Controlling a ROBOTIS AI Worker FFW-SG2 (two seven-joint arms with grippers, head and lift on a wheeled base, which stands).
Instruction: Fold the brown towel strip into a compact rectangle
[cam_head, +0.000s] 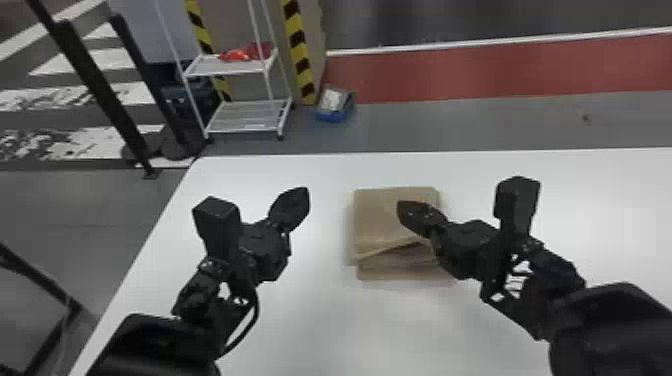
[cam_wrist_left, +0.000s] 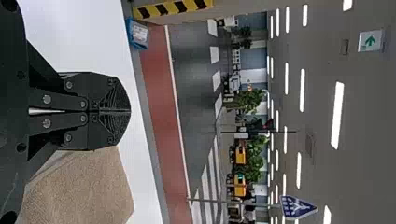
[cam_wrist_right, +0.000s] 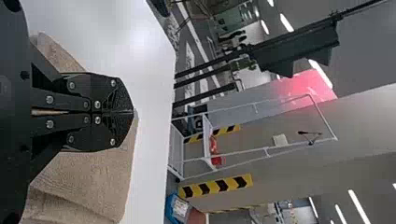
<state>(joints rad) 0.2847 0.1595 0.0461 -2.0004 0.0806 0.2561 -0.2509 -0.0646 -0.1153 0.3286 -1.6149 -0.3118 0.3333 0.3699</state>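
Note:
Folded into layers, the brown towel lies flat on the white table, its lower layer sticking out along the near edge. My left gripper is held left of the towel, apart from it, with its fingers shut and nothing between them. Over the towel's right part is my right gripper, also shut; whether it touches the cloth I cannot tell. In the left wrist view the left gripper has the towel beyond it. The right wrist view has the right gripper in front of the towel.
The white table extends around the towel, with its left edge near my left arm. On the floor beyond its far edge are a white wire rack and a blue box.

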